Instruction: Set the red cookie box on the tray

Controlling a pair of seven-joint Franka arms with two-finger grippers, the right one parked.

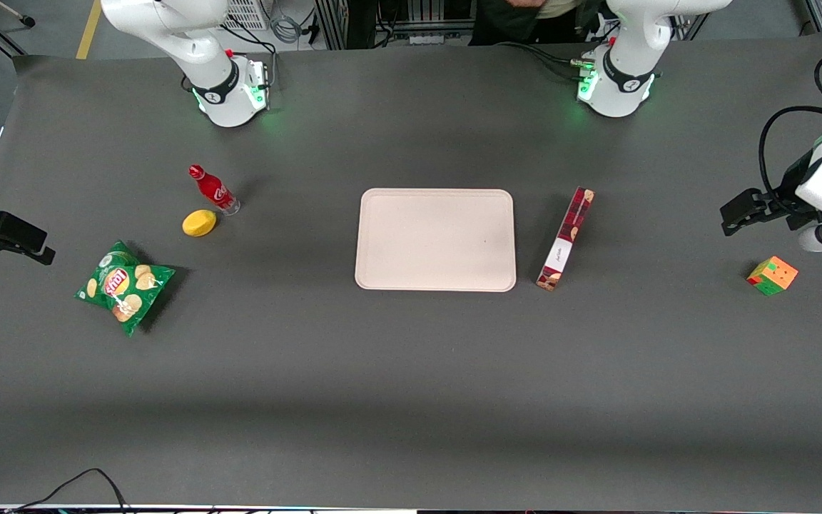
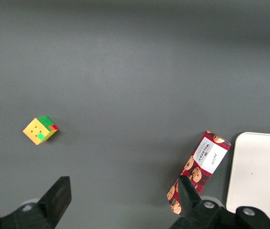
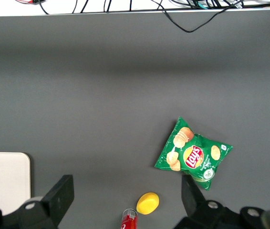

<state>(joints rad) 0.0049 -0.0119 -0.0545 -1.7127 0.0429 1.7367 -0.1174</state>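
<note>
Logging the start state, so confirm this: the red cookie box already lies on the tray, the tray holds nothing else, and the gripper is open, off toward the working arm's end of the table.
One thing is wrong: the red cookie box lies on the table beside the tray, not on it, as the front view shows. The tray is bare. The gripper is open, toward the working arm's end of the table.

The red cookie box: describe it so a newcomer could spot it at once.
Find the pale beige tray mid-table. Beside its short edge, toward the working arm's end, lies the red cookie box, apart from the tray. It is long, thin, dark-red plaid with a white label, unlike the small multicoloured cube near the open claw.
</note>
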